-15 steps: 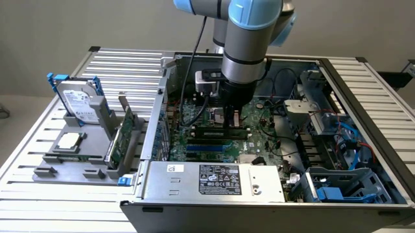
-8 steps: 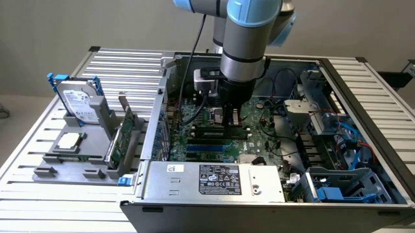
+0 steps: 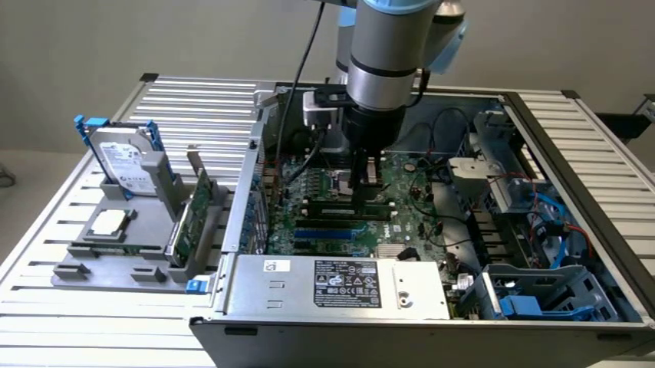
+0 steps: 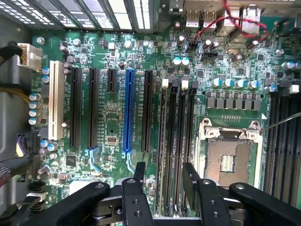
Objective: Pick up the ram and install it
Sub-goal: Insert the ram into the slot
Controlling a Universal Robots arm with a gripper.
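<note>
**Jaws:** released, standing apart with nothing between them. My gripper hangs low inside the open computer case, fingertips just above the motherboard.

**Ram****:** a long, narrow dark-green strip lying along the black memory slots, just on the near side of my fingertips. I cannot tell whether it is fully seated.

**Blue slot****:** beside the memory slots, on the side away from the processor socket.

**Surface:** a table of pale metal slats. It carries the case at the exterior view's right and a grey fixture at its left.

**Fixture contents:**
- A hard drive stands upright at the far end.
- A processor chip lies flat in the middle.
- A green expansion card stands on edge on the side toward the case.

**Power supply****:** a labelled silver box along the near edge of the case.

**Room:** a plain pale wall behind the table, and light floor at the exterior view's left.
</note>
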